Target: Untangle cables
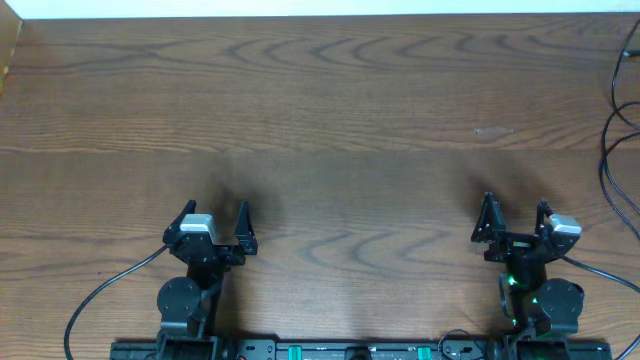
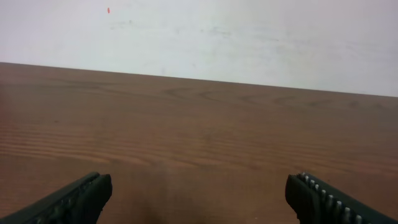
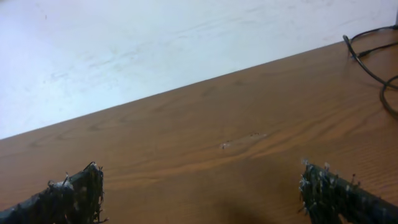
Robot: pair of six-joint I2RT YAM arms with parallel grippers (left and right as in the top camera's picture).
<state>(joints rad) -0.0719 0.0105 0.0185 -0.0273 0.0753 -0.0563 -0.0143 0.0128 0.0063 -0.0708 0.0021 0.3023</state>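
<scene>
A thin black cable (image 1: 606, 150) snakes along the table's far right edge in the overhead view, partly cut off by the frame. The right wrist view shows one end of this black cable (image 3: 347, 41) at the upper right, lying on the wood. My left gripper (image 1: 215, 209) rests near the front left, open, with only bare wood between its fingers (image 2: 199, 190). My right gripper (image 1: 515, 204) sits near the front right, also open and holding nothing (image 3: 200, 180). The cable lies to the right of it and farther back, well apart from both grippers.
The wooden table (image 1: 330, 110) stretches back to a white wall or surface along its far edge. Similar black wires (image 1: 110, 285) trail from the cameras on the grippers.
</scene>
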